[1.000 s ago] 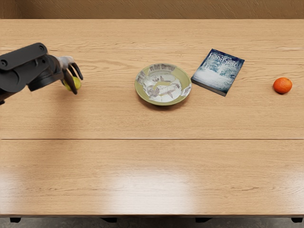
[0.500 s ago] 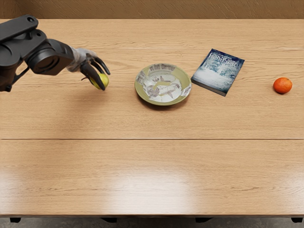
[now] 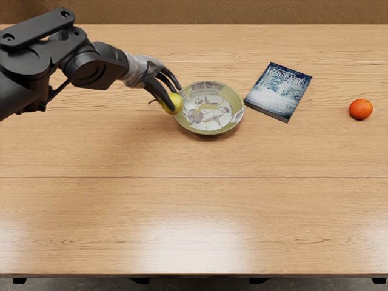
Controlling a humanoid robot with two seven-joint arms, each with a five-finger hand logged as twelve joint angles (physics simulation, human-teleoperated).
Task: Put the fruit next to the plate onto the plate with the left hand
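Left hand [image 3: 159,85], upper left of centre: fingers curled around the yellow-green fruit [image 3: 174,103]. Fruit held at the plate's [image 3: 209,129] left rim, overlapping the edge; cannot tell whether it touches. Plate's inside shows only its printed pattern. Book [image 3: 278,91] just right of the plate. Orange [image 3: 361,109] far right on the table [image 3: 194,206].

Bright, even, sharp render; soft glare on the near table [image 3: 200,236].

Black arm [image 3: 54,57], grey-black left hand [image 3: 154,82]
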